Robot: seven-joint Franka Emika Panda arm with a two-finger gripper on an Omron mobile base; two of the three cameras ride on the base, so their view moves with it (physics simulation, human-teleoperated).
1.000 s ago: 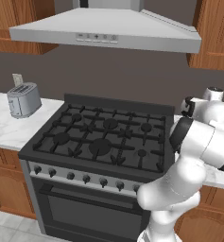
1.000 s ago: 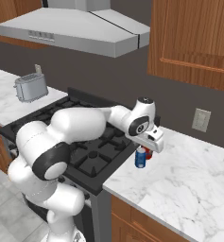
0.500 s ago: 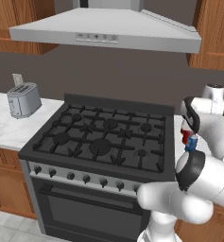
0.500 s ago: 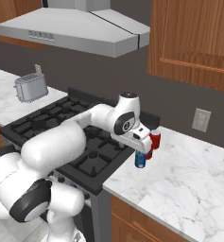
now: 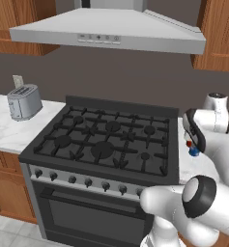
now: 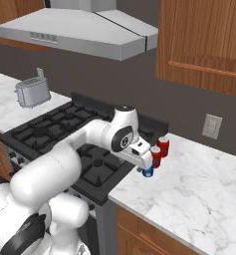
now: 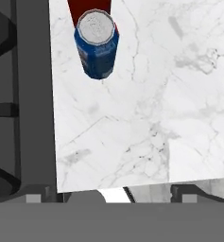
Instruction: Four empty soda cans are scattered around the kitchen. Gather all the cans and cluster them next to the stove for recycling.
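Our arm is still at the marble counter (image 6: 199,184) beside the stove (image 5: 106,144), with three cans (image 6: 155,155) clustered upright near its right edge; that delivery looks done. Our gripper (image 6: 145,160) now hangs spread wide and empty in front of the blue can (image 7: 97,45), touching nothing.

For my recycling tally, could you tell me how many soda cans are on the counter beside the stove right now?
3: a blue can nearest the counter's front edge, a red can behind it, and another red can farther back. The arm may hide more.
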